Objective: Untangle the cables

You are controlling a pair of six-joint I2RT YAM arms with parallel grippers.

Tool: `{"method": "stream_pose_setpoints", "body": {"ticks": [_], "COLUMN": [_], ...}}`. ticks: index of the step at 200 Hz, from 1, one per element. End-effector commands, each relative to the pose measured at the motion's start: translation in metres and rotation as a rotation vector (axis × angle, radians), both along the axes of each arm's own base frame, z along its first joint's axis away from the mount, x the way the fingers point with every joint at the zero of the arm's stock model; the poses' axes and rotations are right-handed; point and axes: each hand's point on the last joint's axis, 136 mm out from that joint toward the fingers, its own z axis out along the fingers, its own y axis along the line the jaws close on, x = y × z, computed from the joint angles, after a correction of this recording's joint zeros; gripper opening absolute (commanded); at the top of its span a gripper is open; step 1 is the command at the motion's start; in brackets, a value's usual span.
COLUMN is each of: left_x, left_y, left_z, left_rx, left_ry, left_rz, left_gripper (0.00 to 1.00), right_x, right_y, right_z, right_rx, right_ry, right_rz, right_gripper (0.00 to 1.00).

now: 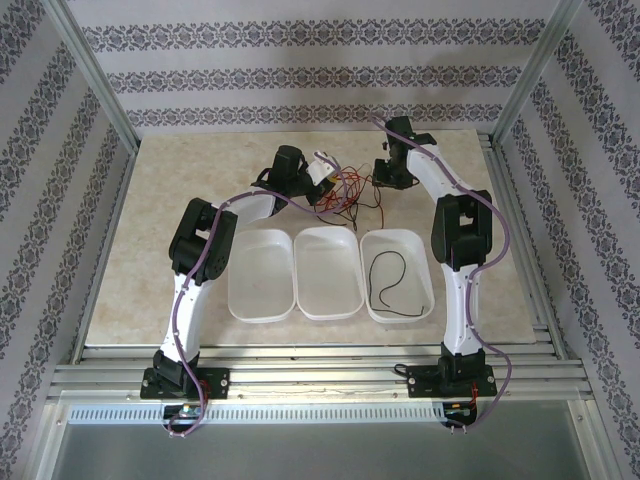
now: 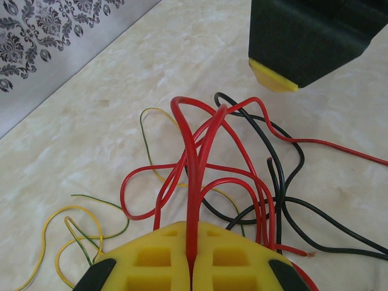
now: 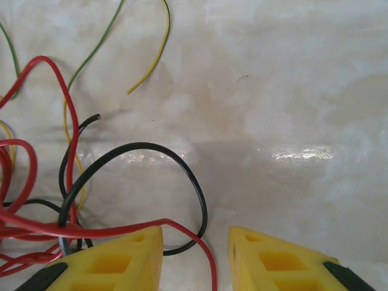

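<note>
From above: the cables (image 1: pixel 346 192) in a red, black and pale yellow tangle on the desk (image 1: pixel 180 180), beyond three white trays (image 1: pixel 328 275). One black strand (image 1: pixel 400 311) well apart from the rest, coiled in the rightmost tray (image 1: pixel 430 290). Left fingers (image 1: pixel 325 172) at the tangle's left edge, right fingers (image 1: pixel 386 180) at its right edge.

At the left wrist: left fingers (image 2: pixel 176 267) pressed together, clamped on a red strand (image 2: pixel 193 200) rising from between them into an arched loop. Black and thin yellow-green strands spread on the desk around it. Yellow tip of the right fingers (image 2: pixel 273 76) just beyond.

At the right wrist: right fingers (image 3: pixel 142 251) apart, a red cable (image 3: pixel 206 254) crossing one tip and dropping through the gap. A black loop (image 3: pixel 182 157) just ahead on the desk.
</note>
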Motion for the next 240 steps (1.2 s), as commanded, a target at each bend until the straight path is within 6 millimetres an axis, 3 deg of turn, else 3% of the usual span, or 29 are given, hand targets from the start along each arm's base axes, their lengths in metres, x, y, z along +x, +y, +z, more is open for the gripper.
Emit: {"method": "stream_pose_setpoints", "body": {"ticks": [1, 162, 240], "left_x": [0.001, 0.002, 0.002], "left_y": [-0.008, -0.010, -0.010], "left_z": [0.001, 0.003, 0.004], "left_rx": [0.000, -0.008, -0.010], "left_ry": [-0.011, -0.013, -0.015], "left_rz": [-0.014, -0.021, -0.019], "left_gripper": [0.01, 0.01, 0.01], "right_x": [0.003, 0.005, -0.016], "right_y": [-0.001, 0.022, 0.007], "right_z": [-0.007, -0.043, -0.064], "right_rx": [0.023, -0.037, -0.144], "right_ry": [0.027, 0.094, 0.181], "right_rz": [-0.008, 0.087, 0.100], "right_gripper": [0.35, 0.36, 0.32]}}
